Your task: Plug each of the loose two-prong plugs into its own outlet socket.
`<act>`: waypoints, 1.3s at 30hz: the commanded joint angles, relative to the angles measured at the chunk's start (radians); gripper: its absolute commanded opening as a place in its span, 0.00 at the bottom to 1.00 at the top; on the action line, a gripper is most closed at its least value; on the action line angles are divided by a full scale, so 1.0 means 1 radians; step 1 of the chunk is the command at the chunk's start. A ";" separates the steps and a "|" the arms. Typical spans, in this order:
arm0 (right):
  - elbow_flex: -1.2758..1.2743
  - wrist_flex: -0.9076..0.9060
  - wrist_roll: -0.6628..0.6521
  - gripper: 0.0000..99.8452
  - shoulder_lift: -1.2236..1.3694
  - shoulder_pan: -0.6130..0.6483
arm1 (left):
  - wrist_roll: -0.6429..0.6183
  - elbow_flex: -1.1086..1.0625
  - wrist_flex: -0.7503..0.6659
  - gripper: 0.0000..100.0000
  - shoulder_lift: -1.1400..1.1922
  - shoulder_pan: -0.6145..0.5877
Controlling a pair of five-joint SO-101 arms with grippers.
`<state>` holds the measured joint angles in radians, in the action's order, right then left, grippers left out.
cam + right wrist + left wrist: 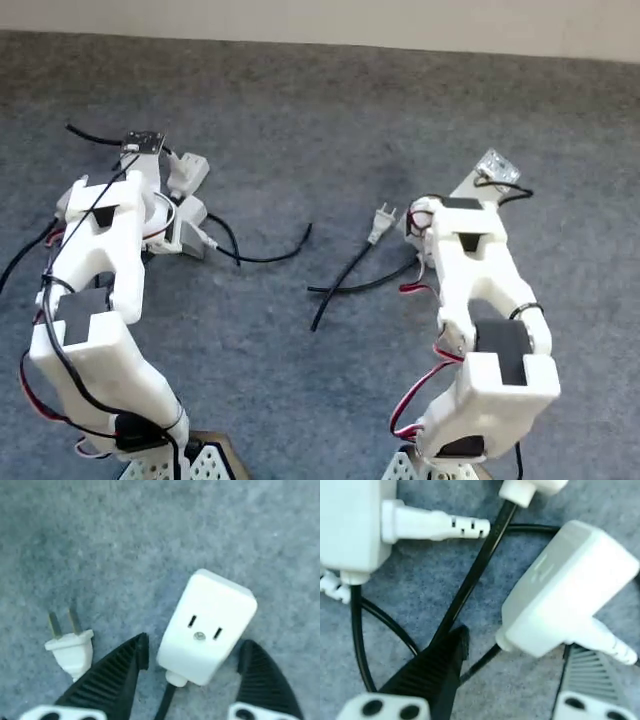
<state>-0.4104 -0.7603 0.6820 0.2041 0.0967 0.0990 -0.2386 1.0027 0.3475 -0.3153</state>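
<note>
Straddling a white boxy plastic outlet socket [207, 615] w/ two slots and a round hole on its face, the right gripper [195, 645] has its black ribbed fingers [115, 675] spread wide, one on each side of the box. Can't tell if either finger actually touches it. The loose white two-prong plug [70, 647] lies flat on the grey carpet [300, 120] just beside that socket. Its brass prongs point away from the arm bases and are not in any slot. Its thin black cord [345, 275] trails from the plug back toward the bases.

Well apart from the loose plug, across the carpet, the left gripper [517, 642] is spread open too, w/ nothing pinched. A second white outlet block [570, 585] lies tilted just ahead of it, its cord end overlapping one finger. A third white outlet block [350, 525] sits near that one, w/ a white moulded plug [435, 524] that looks seated in its side. A black cable [475, 570] runs diagonally btwn the two blocks, up to another white outlet block [530, 489].
</note>
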 commanded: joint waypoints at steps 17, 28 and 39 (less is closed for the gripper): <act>0.338 -0.610 -0.555 0.05 -0.196 0.216 | -0.012 -0.002 -0.026 0.30 0.005 0.005; 0.018 -0.533 -1.014 0.02 -0.460 0.788 | -0.011 -0.002 -0.028 0.30 0.005 0.005; -0.458 -0.104 -1.017 0.03 -0.479 0.954 | -0.009 -0.004 -0.044 0.30 0.005 0.005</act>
<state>-0.8339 -0.9168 -0.3230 -0.2286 1.0326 0.0990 -0.2386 0.9996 0.3475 -0.3153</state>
